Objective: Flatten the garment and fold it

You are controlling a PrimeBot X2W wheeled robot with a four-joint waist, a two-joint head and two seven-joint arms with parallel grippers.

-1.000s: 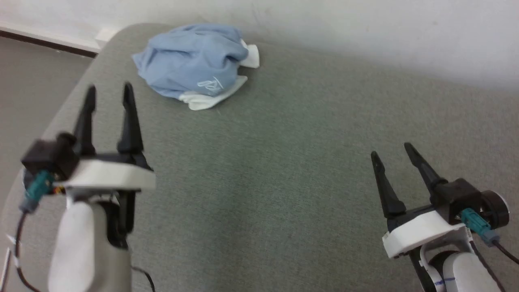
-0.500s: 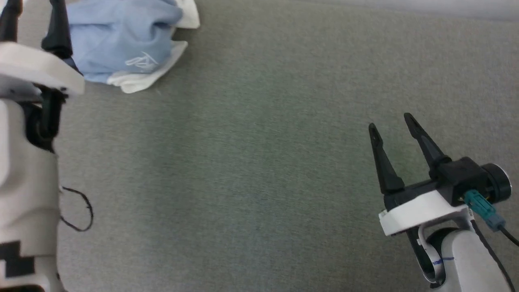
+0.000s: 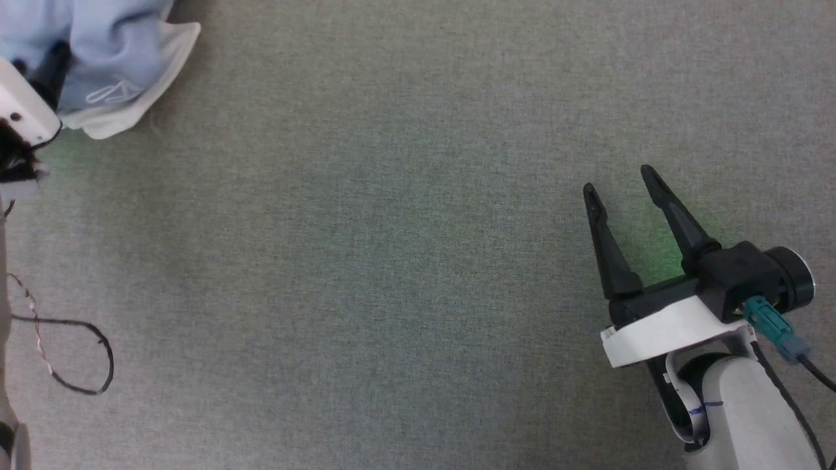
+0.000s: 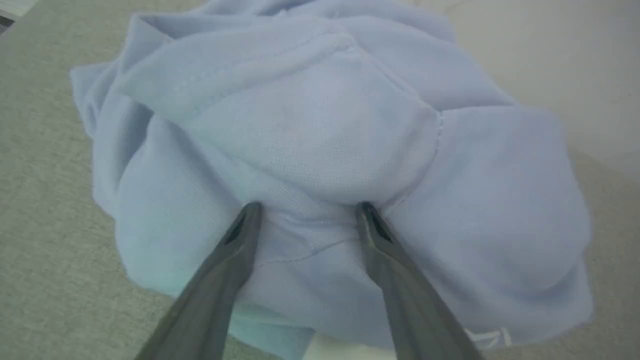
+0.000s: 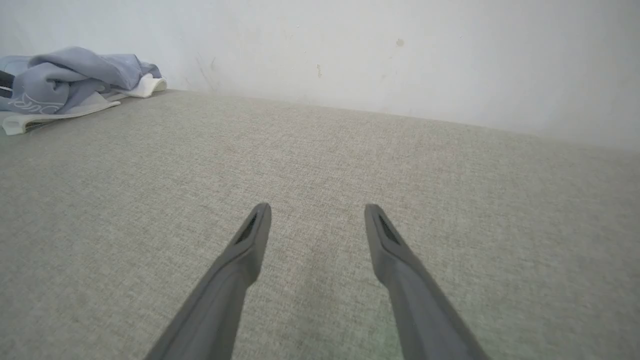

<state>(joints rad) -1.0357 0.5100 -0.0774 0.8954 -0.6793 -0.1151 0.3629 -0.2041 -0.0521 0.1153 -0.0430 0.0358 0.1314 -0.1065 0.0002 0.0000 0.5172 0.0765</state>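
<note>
Jaws of the left gripper (image 4: pixel 308 210) stand wide, tips touching the crumpled light blue garment (image 4: pixel 320 125), which lies at the head view's upper left. At lower right there, the right gripper (image 3: pixel 619 181) is equally spread and empty over the grey-green surface (image 3: pixel 392 261). The right wrist view adds a pale wall (image 5: pixel 400 60); the garment's white cursive script (image 3: pixel 108 93) is unreadable.

The grey cloth surface (image 3: pixel 392 261) is wide and flat, with lots of room to pass through the middle. The crumpled garment (image 3: pixel 111 59) makes a heap at the far left. The white wall (image 5: pixel 400 60) blocks the far edge. A thin black cable (image 3: pixel 110 352) loops at the near left.
</note>
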